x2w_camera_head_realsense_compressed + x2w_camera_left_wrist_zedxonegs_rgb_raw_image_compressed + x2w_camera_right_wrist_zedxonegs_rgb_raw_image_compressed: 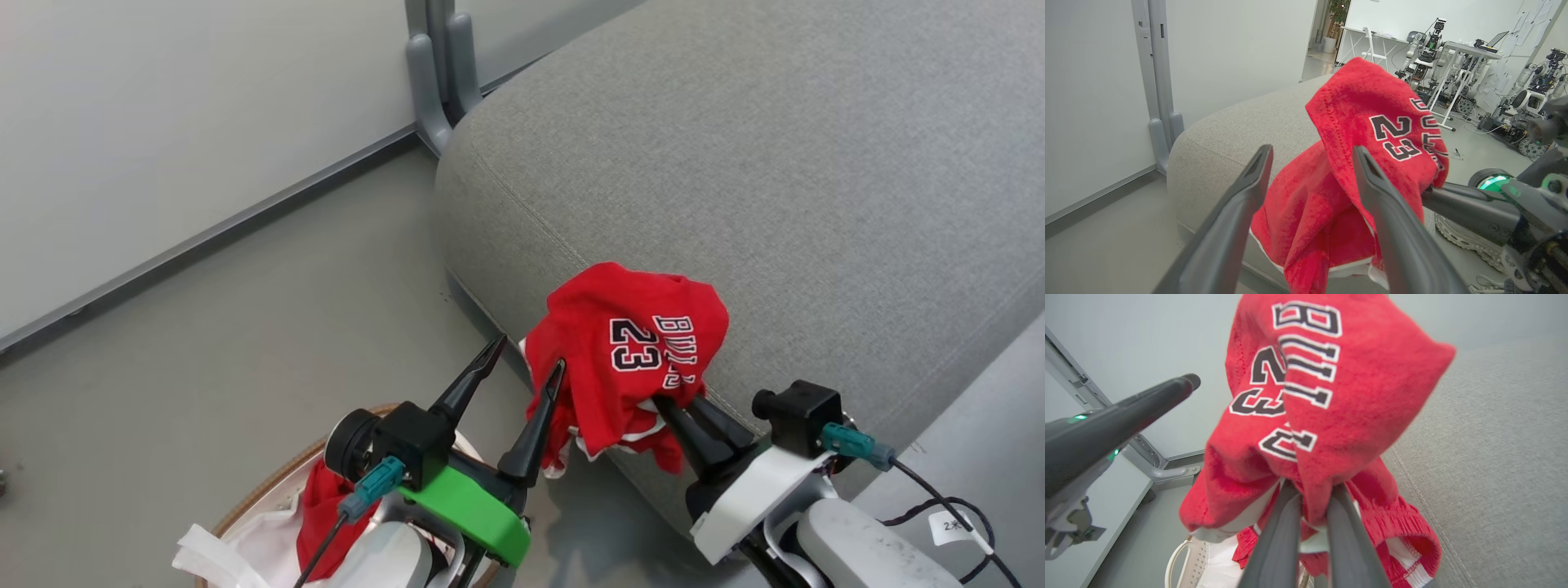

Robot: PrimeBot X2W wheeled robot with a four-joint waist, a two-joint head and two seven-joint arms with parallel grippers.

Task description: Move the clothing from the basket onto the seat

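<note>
We clamp one jersey (629,343) in our right gripper (673,406) at the seat (775,163) edge, bare cushion beyond. Our left gripper (531,351) is spread apart, and one garment (322,506) lies in the basket (269,483).

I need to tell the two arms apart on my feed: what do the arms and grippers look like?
Left gripper: two long dark tapered fingers on a black block, bright green bracket, teal connector with thin dark cable. Right gripper: the same dark fingers, white bracket, matching teal plug, black cable carrying a white tag. Both forearms are pale.
</note>
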